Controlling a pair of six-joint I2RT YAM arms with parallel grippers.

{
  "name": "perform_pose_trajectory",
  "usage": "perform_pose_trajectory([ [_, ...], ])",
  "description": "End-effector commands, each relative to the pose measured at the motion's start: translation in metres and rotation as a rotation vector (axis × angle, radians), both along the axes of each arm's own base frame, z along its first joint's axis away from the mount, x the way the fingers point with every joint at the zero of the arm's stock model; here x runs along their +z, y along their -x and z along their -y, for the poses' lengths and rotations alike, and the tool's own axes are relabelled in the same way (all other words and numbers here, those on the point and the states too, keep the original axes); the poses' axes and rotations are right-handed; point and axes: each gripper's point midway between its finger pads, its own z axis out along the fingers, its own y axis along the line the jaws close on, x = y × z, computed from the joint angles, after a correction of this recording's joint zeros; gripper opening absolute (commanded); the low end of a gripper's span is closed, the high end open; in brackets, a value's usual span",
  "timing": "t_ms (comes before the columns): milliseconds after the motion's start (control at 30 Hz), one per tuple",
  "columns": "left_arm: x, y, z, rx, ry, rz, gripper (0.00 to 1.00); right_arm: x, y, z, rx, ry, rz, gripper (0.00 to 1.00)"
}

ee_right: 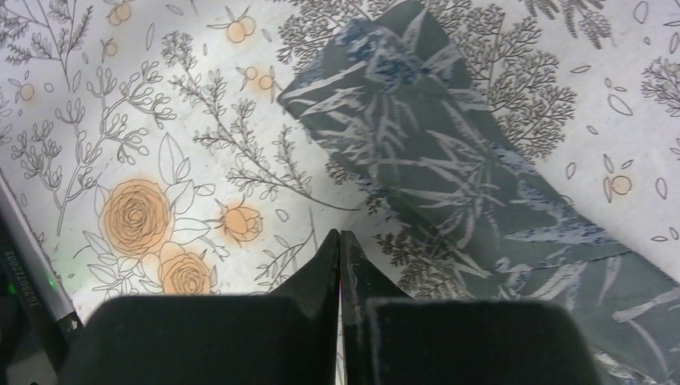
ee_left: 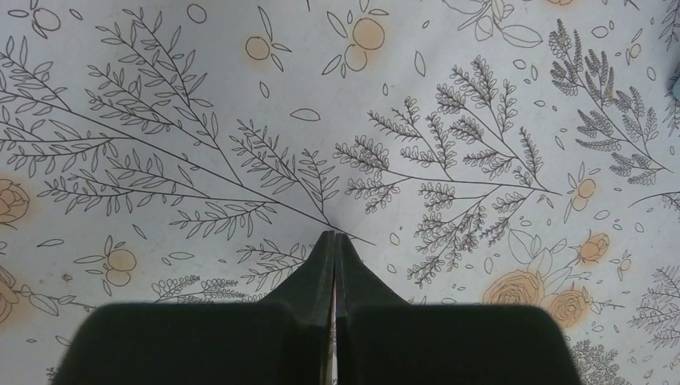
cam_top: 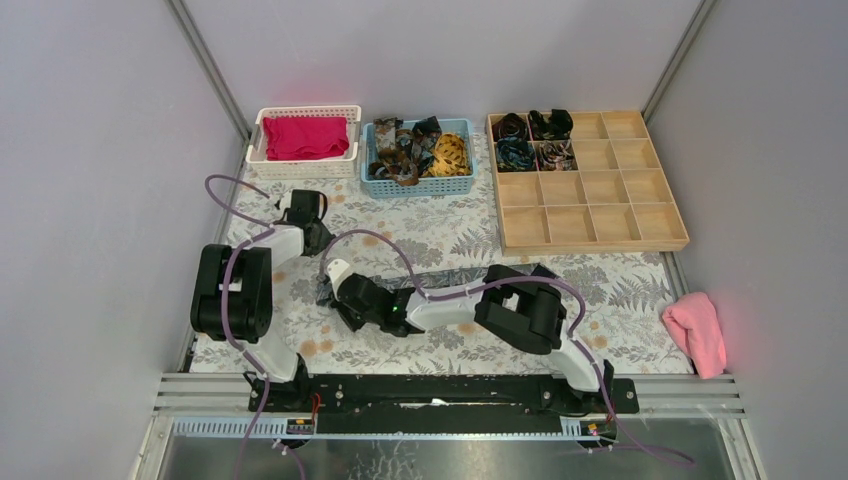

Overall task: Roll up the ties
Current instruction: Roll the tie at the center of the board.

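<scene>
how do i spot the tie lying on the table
On the flower-printed tablecloth, look in front of the blue basket. The tie lies flat, partly under the right arm. Unlike the bundled ties in the basket and wooden tray, it is unrolled, dark grey with pale leaves.

- The top view is lit softly and evenly from above — only faint shadows are cast.
- A reddish tint is thrown on the walls beside the magenta cloth and pink cloth.
- Close up, the fingers are rendered soft, the tablecloth print sharp.
</scene>
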Motion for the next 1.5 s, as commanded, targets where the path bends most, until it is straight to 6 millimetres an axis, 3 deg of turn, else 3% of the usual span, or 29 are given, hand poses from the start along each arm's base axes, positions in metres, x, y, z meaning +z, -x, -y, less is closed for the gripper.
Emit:
perform_pose_trajectory([
  [0, -0.045, 0.061, -0.006, -0.007, -0.047, -0.219, 0.00, -0.042, 0.035, 0.024, 0.067, 0.176, -0.026, 0.00],
  [267, -0.029, 0.104, 0.020, -0.037, -0.026, -0.305, 0.00, -0.041, 0.020, 0.024, 0.069, 0.225, 0.070, 0.00],
  [400, -0.033, 0.134, 0.019, -0.021, -0.020, -0.351, 0.00, -0.036, 0.015, 0.019, 0.066, 0.205, 0.095, 0.00],
  [700, -0.046, 0.167, 0.027, -0.022, -0.021, -0.405, 0.00, -0.037, -0.012, 0.019, -0.007, 0.231, 0.179, 0.00],
  [933, -0.038, 0.175, 0.038, -0.048, -0.036, -0.390, 0.00, -0.038, -0.043, 0.024, -0.065, 0.222, 0.175, 0.00],
  [1200, -0.036, 0.174, 0.041, -0.052, -0.034, -0.390, 0.00, -0.025, -0.076, 0.019, -0.118, 0.226, 0.218, 0.00],
  [1333, -0.030, 0.165, 0.040, -0.057, -0.047, -0.371, 0.00, -0.021, -0.087, 0.020, -0.133, 0.218, 0.215, 0.00],
  [1467, -0.011, 0.140, 0.034, -0.039, -0.095, -0.310, 0.00, -0.008, -0.078, 0.024, -0.102, 0.179, 0.206, 0.00],
])
